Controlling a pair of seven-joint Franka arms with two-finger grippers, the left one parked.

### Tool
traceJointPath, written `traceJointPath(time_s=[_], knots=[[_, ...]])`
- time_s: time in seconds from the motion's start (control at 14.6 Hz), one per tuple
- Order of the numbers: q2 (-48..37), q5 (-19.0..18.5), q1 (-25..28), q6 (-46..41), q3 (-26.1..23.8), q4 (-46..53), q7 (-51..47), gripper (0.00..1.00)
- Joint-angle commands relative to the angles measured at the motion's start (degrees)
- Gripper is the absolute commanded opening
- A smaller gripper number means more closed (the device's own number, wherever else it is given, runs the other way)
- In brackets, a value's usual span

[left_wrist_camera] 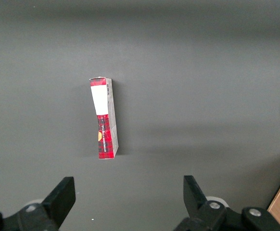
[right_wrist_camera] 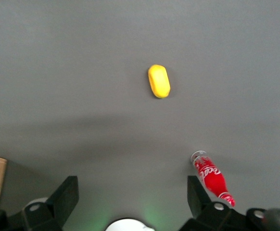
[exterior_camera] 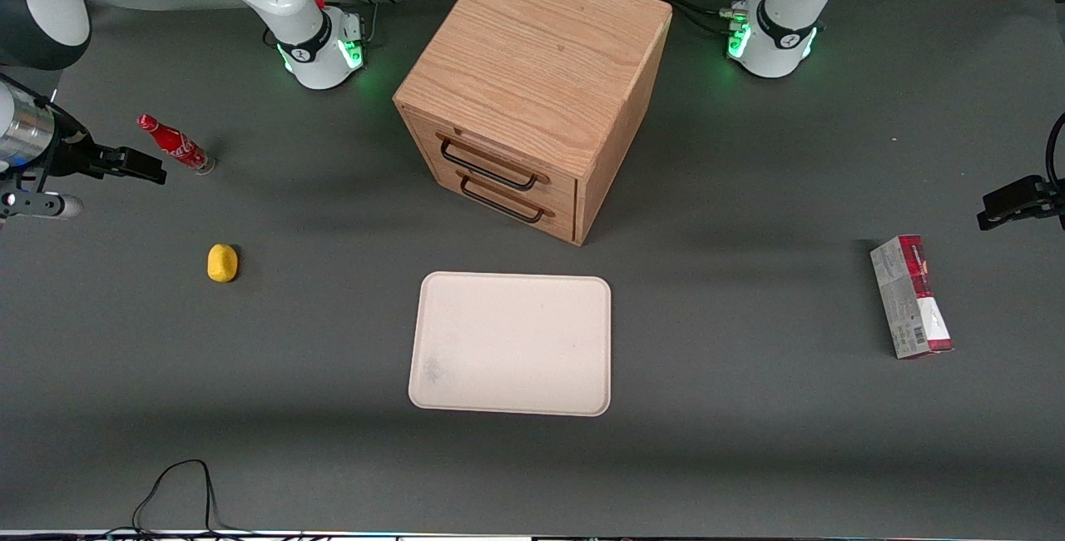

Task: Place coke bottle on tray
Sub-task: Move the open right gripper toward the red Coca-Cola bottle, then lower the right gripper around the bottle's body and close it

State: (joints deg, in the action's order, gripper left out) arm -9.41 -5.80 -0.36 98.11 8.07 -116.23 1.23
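Note:
The coke bottle (exterior_camera: 173, 142) (right_wrist_camera: 212, 178) is a slim red bottle with a white script logo and a clear base, standing on the dark table toward the working arm's end. My gripper (exterior_camera: 137, 165) (right_wrist_camera: 133, 192) hovers high above the table and the bottle, open, with nothing between its fingers. The bottle stands well below the fingers (right_wrist_camera: 197, 195). The tray (exterior_camera: 511, 344) is a flat cream rectangle with rounded corners, in the middle of the table near the front camera, in front of the drawer cabinet.
A wooden cabinet (exterior_camera: 532, 83) with two drawers stands mid-table. A small yellow object (exterior_camera: 222, 263) (right_wrist_camera: 159, 81) lies nearer the front camera than the bottle. A red-and-grey carton (exterior_camera: 911, 297) (left_wrist_camera: 104, 117) lies toward the parked arm's end.

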Motion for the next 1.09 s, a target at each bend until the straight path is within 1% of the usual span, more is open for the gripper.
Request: traceJointPath(time_s=[0.0, 0.07, 0.21, 0.41, 0.55, 0.62, 0.75, 0.96, 1.03], knots=[[-10.27, -1.32, -2.62, 7.51, 3.86, -14.09, 7.62, 1.0], [-10.98, -2.1, -2.8, 8.23, 6.41, -15.76, 10.87, 1.0], [-13.26, -3.51, -2.8, 11.46, 11.6, -20.24, 14.05, 1.0], [-14.67, -5.62, -2.8, 21.99, 17.66, -29.29, 17.22, 1.0], [-14.59, -5.8, -2.8, 30.17, 22.32, -34.74, 21.95, 1.0], [-14.41, -6.5, -2.8, 32.55, 25.04, -36.33, 23.63, 1.0], [-14.24, -11.75, -2.71, 33.72, 29.18, -37.49, 24.0, 1.0], [-14.32, -15.9, -2.36, 33.72, 34.37, -38.19, 24.88, 1.0], [-14.32, -16.17, -2.36, 33.72, 34.82, -38.45, 24.88, 1.0]])
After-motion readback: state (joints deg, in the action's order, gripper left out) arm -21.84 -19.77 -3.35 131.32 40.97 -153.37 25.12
